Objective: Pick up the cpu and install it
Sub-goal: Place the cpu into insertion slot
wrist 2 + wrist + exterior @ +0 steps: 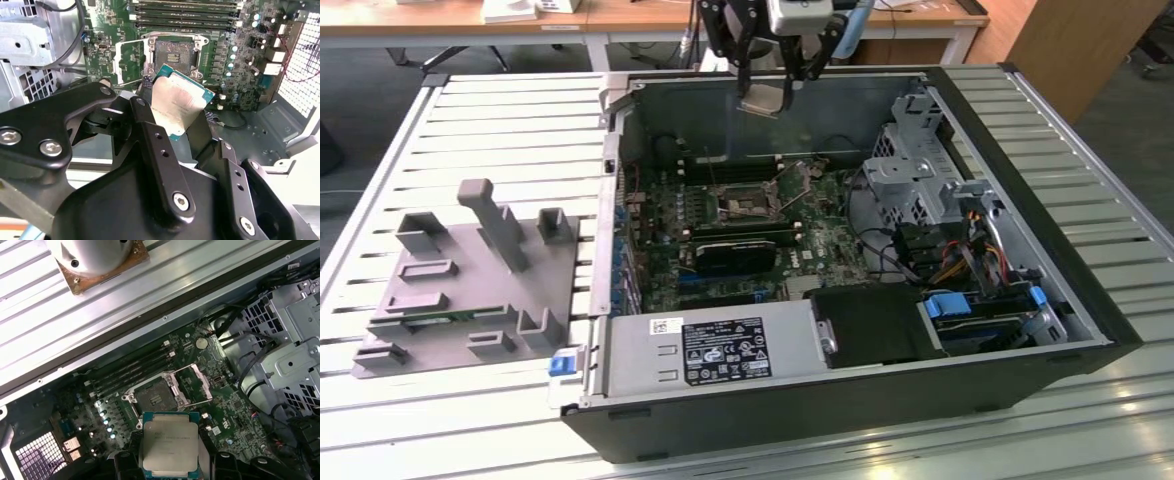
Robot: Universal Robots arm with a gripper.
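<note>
My black two-finger gripper (pixel 771 85) is clamped on the flat square cpu with a silver-grey metal top (pixel 763 101).

In the exterior view the gripper hangs at twelve o'clock over the open dark metal computer case (pixel 854 400). The square black socket on the green board (pixel 747 205) lies at six o'clock from it, well apart. In the second wrist view the fingers (pixel 150 135) pinch two opposite edges of the cpu (pixel 177 102), which looks tilted. In the first wrist view the cpu (pixel 169 445) hovers short of the socket (pixel 155 397), whose metal frame stands lifted. My worry is that such a thin edge hold could slip, or that a tilted descent could bend the pins.
</note>
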